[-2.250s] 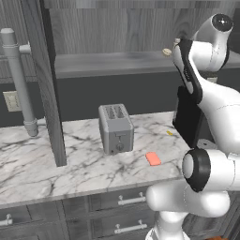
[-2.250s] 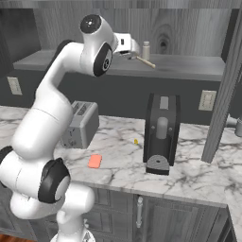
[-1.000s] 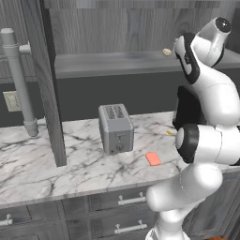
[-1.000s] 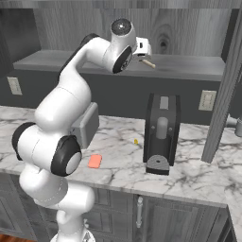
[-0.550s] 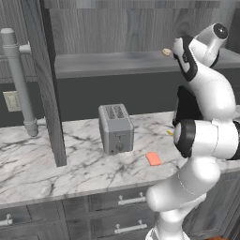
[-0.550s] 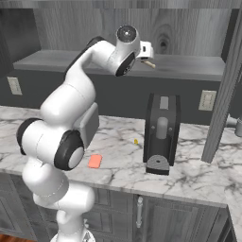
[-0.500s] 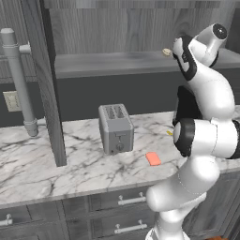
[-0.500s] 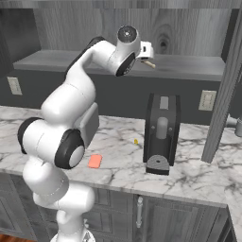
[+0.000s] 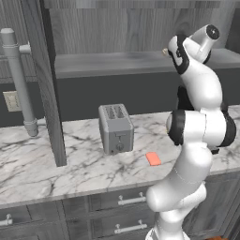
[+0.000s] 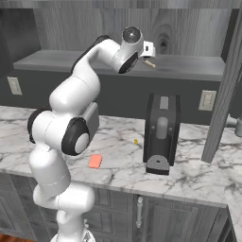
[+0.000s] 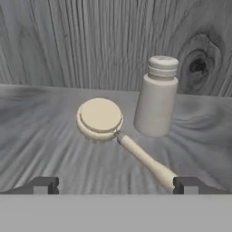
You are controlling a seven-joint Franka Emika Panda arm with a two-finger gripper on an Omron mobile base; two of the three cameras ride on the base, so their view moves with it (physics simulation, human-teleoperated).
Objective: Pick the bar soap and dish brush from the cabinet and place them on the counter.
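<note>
The dish brush [image 11: 102,118] lies flat on the cabinet's grey shelf [image 11: 41,136], round head toward the back. Its long handle slants toward my right fingertip [image 11: 188,185]. My gripper [image 11: 115,186] is open just in front of it, with nothing between the fingers. From the right base view, the gripper [image 10: 147,50] reaches over the cabinet shelf [image 10: 189,67] right at the brush handle [image 10: 150,64]. The bar soap [image 9: 153,159] [image 10: 95,161] lies flat on the marble counter [image 9: 70,168] [image 10: 198,176], in front of my arm's base.
A beige bottle [image 11: 157,97] stands upright just behind the brush handle. On the counter are a toaster [image 9: 116,128], a black coffee machine [image 10: 161,134] and a tiny yellow speck [image 10: 136,141]. Open cabinet doors [image 9: 47,84] [image 10: 229,90] flank the shelf.
My hand has swung right along the shelf and closed in on the brush. The jaws have stayed open and the soap has not moved.
</note>
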